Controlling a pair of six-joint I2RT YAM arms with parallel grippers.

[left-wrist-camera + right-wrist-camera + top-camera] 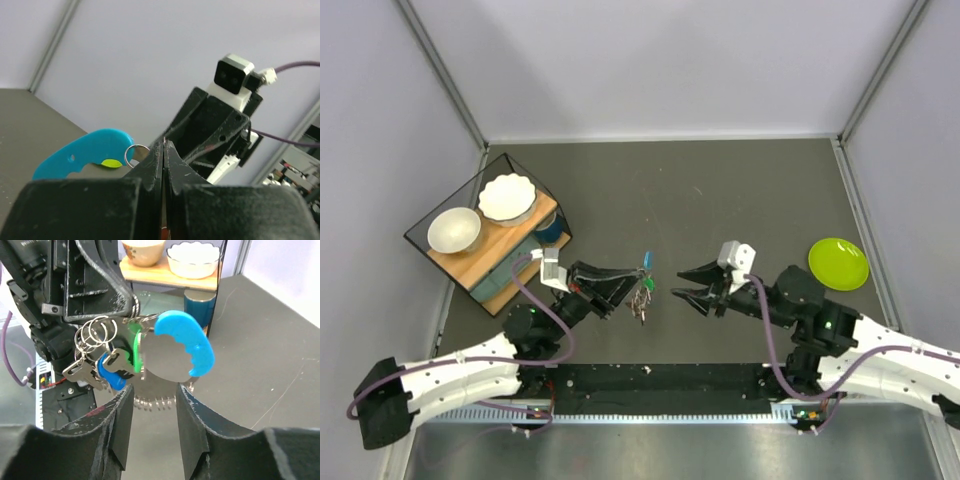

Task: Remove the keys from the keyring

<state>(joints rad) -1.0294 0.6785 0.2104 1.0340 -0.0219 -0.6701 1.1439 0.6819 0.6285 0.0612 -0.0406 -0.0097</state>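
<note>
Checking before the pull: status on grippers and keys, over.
Left gripper shut on keyring, bunch held aloft. Right gripper open, empty, fingers just short of keys. Nothing in between.

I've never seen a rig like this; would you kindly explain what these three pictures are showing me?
Two robot arms are bolted at the near edge of the table. The overhead picture looks down on both; the other two come from cameras on each wrist, looking along its jaws. The left jaws are shut on a bunch of keys with coloured tags, strung on a keyring. The right jaws stand open, facing the bunch. On the table are a green plate and a rack holding two bowls.
</note>
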